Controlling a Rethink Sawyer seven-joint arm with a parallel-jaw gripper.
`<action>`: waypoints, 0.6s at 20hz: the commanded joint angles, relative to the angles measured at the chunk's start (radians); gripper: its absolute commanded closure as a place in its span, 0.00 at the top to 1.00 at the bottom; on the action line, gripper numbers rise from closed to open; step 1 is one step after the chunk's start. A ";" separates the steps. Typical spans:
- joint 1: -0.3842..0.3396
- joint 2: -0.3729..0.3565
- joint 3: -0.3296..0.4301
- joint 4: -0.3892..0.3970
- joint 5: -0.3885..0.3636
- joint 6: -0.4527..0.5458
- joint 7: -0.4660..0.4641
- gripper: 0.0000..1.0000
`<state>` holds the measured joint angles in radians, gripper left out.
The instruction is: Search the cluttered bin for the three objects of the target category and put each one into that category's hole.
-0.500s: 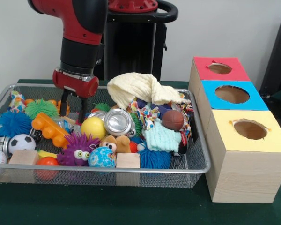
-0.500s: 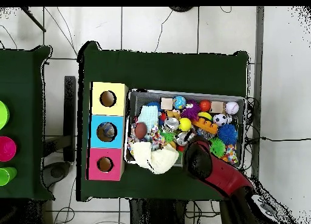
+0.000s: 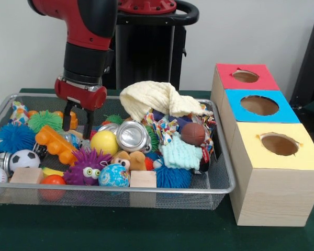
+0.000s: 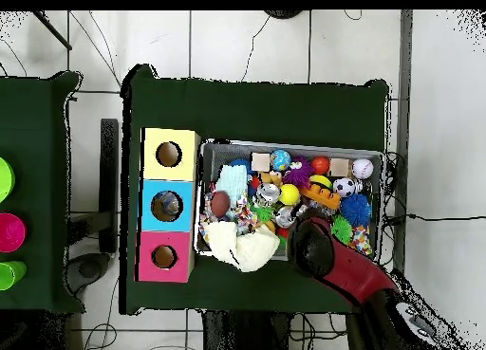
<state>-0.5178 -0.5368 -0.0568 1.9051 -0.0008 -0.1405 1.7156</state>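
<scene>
The silver wire mesh bin (image 3: pixel 220 184) sits on the green table, packed with toys; it also shows in the overhead view (image 4: pixel 380 158). My gripper (image 3: pixel 76 119) hangs open and empty inside the bin's back left part, just above an orange toy block (image 3: pixel 55 145) and left of a yellow ball (image 3: pixel 104 142). A crushed silver can (image 3: pixel 132 136), a yellow cloth (image 3: pixel 156 98), a brown football (image 3: pixel 193 133), a purple fuzzy toy (image 3: pixel 87 166) and a soccer ball (image 3: pixel 24 159) lie in the bin. In the overhead view the red arm (image 4: pixel 332 261) covers the gripper.
Three wooden boxes with holed tops stand right of the bin: red (image 3: pixel 245 76), blue (image 3: pixel 259 105), yellow (image 3: pixel 279 144). In the overhead view they sit left of the bin (image 4: pixel 168 206). The black pedestal (image 3: pixel 146 52) stands behind the bin.
My gripper has shifted slightly left over the bin's back left. The toys have not moved.
</scene>
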 commanded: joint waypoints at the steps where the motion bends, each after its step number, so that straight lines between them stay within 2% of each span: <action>1: -0.034 0.044 0.060 -0.096 0.003 -0.066 0.178 1.00; 12: -0.049 0.071 0.080 -0.114 -0.009 -0.095 0.184 1.00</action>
<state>-0.5481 -0.5167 -0.0545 1.8769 -0.0008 -0.1407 1.7156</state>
